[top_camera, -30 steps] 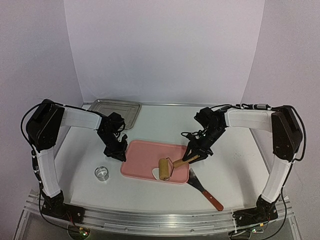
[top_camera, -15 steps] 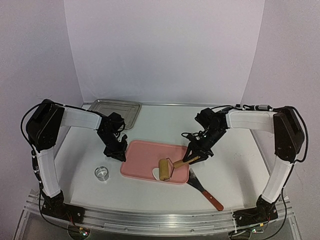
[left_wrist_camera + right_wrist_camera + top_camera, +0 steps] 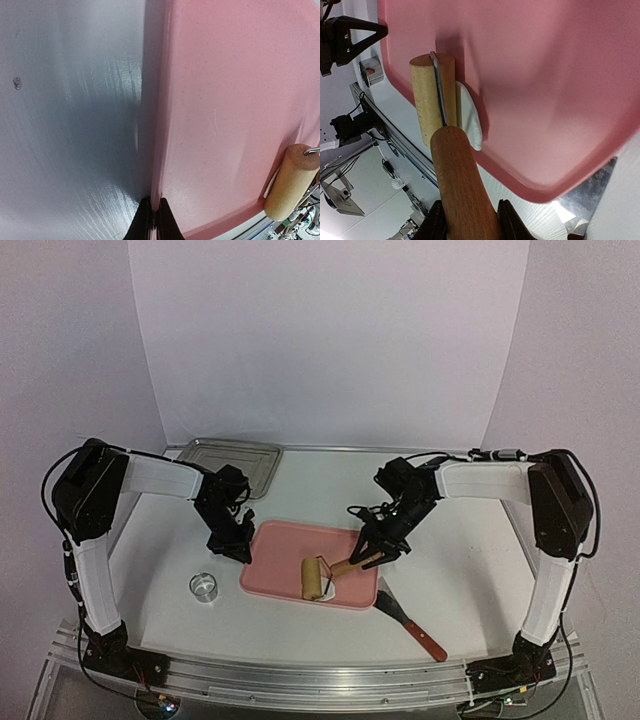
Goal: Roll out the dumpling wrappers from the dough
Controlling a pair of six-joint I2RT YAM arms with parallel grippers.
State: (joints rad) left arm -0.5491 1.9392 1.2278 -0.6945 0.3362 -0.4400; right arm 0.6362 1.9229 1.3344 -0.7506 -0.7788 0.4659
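Note:
A pink tray (image 3: 290, 550) lies mid-table. My right gripper (image 3: 372, 552) (image 3: 467, 222) is shut on the brown handle (image 3: 462, 185) of a wooden rolling pin (image 3: 313, 578) (image 3: 430, 100). The roller rests at the tray's near edge, on a flat white piece of dough (image 3: 328, 584) (image 3: 469, 117) that it mostly hides. Separate dumpling wrappers are out of view. My left gripper (image 3: 237, 545) (image 3: 154, 217) is shut on the tray's left rim (image 3: 156, 150). The left wrist view catches the roller (image 3: 289, 182) at the lower right.
A small metal ring cutter (image 3: 204, 586) (image 3: 370, 71) stands on the table left of the tray. A scraper with a red-brown handle (image 3: 412, 622) lies off the tray's right corner, its blade (image 3: 585, 197) close to the rim. A metal tray (image 3: 232, 458) sits at the back left.
My right gripper has drawn the rolling pin leftward along the tray's near edge, onto the dough. The left gripper has stayed on the rim.

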